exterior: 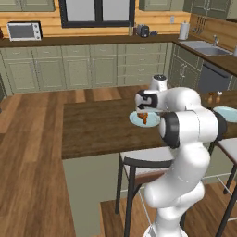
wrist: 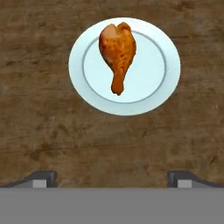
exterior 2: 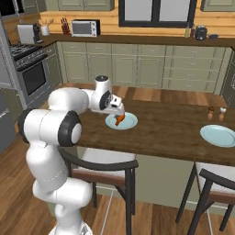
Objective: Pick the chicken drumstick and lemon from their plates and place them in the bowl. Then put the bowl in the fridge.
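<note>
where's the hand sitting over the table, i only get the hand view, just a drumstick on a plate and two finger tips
Observer: The gripper hangs just above the chicken drumstick, at the near-left part of the wooden counter.
Operator: any other plate around
Observer: Yes, a second plate lies far to the right near the counter's front edge, apart from the drumstick's plate.
Operator: anything between the two
Observer: Two small shakers stand toward the far edge, closer to the second plate.
Operator: fingers touching the meat yet
Observer: No; the fingers are spread wide, with nothing between them.
</note>
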Tool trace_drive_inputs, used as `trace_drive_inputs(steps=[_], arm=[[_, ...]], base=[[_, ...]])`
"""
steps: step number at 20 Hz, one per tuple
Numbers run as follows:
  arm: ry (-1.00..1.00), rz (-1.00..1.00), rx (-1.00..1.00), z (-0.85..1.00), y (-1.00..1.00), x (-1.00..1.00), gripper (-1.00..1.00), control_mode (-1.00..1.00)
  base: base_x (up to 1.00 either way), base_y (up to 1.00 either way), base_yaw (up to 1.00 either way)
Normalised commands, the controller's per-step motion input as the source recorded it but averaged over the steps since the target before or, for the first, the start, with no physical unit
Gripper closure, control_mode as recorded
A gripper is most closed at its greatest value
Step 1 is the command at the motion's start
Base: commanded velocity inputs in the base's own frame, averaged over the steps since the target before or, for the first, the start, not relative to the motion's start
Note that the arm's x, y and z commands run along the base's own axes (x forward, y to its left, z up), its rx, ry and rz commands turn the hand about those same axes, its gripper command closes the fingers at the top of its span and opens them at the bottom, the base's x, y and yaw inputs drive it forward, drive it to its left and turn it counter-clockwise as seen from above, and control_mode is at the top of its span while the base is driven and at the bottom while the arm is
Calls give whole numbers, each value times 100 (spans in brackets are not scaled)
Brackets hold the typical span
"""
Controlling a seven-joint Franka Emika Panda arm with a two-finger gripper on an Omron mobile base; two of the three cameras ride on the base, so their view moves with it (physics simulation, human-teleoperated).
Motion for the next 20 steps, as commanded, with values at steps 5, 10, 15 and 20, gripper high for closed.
trace_drive_inputs(steps=[5,10,15,20], arm=[[0,0,0,-50,-8,61,-100,-100],[3,0,0,-52,0,65,-100,-100],[0,0,0,-31,-6,58,-100,-100],[0,0,0,-31,-16,50,-100,-100]], base=[[0,0,0],[0,0,0],[0,0,0],[0,0,0]])
